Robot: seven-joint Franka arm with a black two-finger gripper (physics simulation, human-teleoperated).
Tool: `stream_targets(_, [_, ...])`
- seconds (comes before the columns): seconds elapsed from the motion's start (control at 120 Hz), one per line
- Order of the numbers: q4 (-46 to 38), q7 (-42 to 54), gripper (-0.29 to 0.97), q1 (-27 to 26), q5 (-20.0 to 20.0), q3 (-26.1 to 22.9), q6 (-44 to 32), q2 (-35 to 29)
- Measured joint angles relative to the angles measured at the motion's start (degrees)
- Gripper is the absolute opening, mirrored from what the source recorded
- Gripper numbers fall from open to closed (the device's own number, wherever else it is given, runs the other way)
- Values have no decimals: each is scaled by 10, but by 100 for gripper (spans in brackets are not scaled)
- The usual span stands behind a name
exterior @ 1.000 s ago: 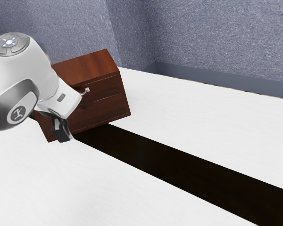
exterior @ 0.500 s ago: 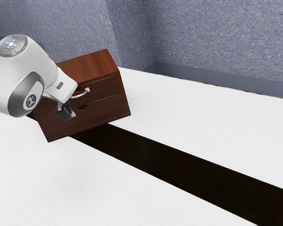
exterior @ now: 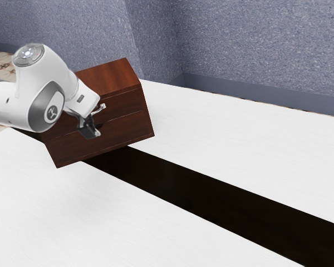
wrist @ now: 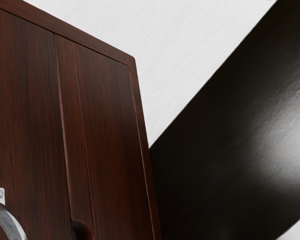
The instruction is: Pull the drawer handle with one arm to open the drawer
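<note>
The task is judged to be at its approach stage, with none of the opening done. The drawer (exterior: 121, 103) is seen in the upper half of the dark wooden cabinet (exterior: 103, 78), which stands on the white counter (exterior: 239, 133) near the corner of the blue wall (exterior: 239, 39), beside the end of a black strip (exterior: 211, 194) that runs across the counter. The drawer front is seen flush with the cabinet face; in the wrist view only thin seams are shown between the panels, and no gap is made out, so the drawer is taken to be shut.

The curved metal handle (exterior: 98, 109) is fixed on the drawer front and is seen uncovered. The white arm (exterior: 39, 105) is brought in from the exterior view's left, and the jaws are held close against the cabinet face, just below the handle and slightly toward the exterior view's left of it. Whether the jaws are released or clenched cannot be told, as they are seen only as a small dark shape. No hold on the handle is shown.

What is left is judged to be the whole working part: the handle must be taken between the jaws and the drawer drawn outward.

Nothing can be said of the drawer's contents, since its inside is hidden.
</note>
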State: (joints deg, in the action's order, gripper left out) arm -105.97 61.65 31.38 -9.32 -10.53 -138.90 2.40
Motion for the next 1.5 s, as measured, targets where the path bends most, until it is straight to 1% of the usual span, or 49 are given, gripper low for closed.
stream_targets(0.083, [8,-6,68,0,-1,8,16,6])
stream_targets(0.225, [19,-16,68,9,-22,10,42,16])
stream_targets(0.342, [40,-31,68,2,-57,7,68,34])
stream_targets(0.45, [50,-45,68,-3,-73,7,80,43])
stream_targets(0.567, [57,-60,68,-3,-78,6,87,49])
stream_targets(0.708, [66,-83,68,-3,-73,6,91,53])
stream_targets(0.85, [70,-102,68,-7,-72,4,92,42])
stream_targets(0.917, [68,-109,68,-11,-79,4,86,40])
stream_targets(1.058, [63,-127,68,-13,-115,5,54,41])
stream_targets(1.158, [55,-140,68,-15,-130,6,32,48])
stream_targets(1.3, [49,-161,68,-22,-136,10,5,49])
stream_targets(1.333, [44,-166,68,-26,-137,18,2,47])
stream_targets(1.5, [39,-186,68,-18,-138,30,-8,52])
